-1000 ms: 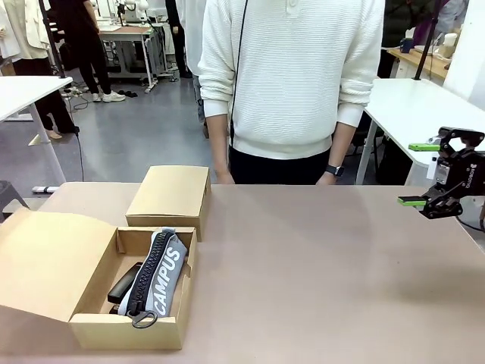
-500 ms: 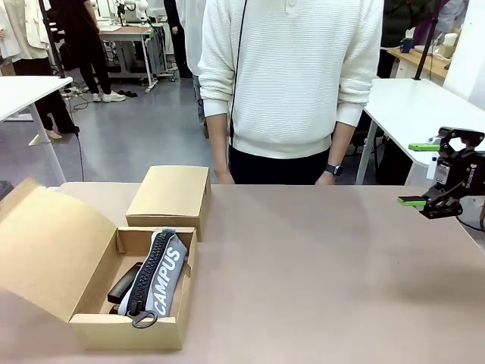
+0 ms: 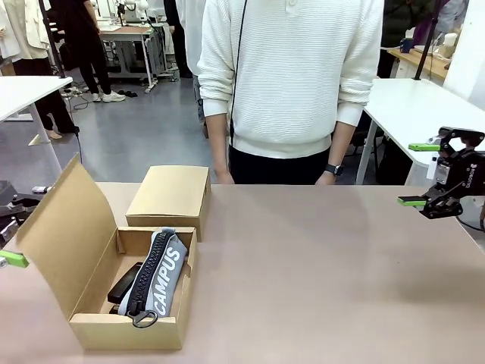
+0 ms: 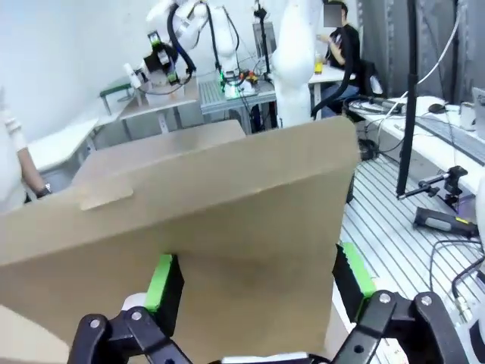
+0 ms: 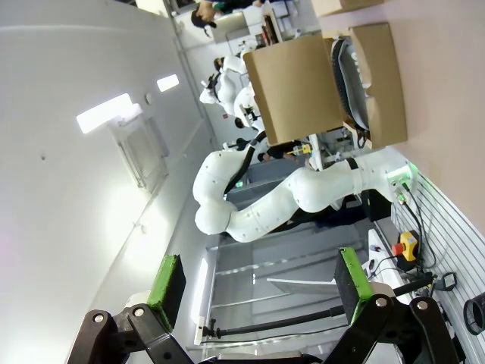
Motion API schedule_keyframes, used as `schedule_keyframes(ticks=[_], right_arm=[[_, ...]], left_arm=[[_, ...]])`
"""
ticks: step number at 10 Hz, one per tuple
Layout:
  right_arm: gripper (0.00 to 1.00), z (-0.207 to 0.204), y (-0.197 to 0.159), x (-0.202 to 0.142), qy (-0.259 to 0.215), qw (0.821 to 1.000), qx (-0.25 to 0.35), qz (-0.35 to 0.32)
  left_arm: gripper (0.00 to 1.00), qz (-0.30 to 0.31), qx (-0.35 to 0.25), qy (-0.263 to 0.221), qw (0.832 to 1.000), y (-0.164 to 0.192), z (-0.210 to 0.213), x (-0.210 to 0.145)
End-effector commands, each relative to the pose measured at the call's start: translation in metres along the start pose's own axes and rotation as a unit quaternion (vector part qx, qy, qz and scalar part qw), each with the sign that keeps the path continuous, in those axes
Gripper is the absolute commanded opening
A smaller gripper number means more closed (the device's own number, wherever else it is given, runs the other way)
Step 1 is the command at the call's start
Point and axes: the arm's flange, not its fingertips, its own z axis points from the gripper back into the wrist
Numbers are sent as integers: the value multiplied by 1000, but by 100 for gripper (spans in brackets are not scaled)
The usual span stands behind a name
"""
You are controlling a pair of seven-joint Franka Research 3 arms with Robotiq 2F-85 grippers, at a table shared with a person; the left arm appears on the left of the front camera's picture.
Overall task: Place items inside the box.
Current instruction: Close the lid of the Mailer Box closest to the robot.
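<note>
Behind box flap, left hand spread wide

**open tabletop at right, crowded left corner**

the tabletop lies bare from the box across to its right edge, wide room for a reach. the raised flap walls off the box's left side; the top and right side are open. inside, the grey pouch and a black stapler fill most of the floor. a smaller box touches its far side. the person stands along the far edge.
</note>
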Motion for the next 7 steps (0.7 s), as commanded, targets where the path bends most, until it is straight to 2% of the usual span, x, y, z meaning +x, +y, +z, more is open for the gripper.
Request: schedule_keyframes(ticks=[1,7], right_arm=[[100,2,4,-2,6,1000,-4,-4],[100,2,4,-2,6,1000,-4,-4]], left_arm=[[100,0,-13,-18,1000,-30,-52,10],[100,-5,-58,-43,997,-46,-133,1]])
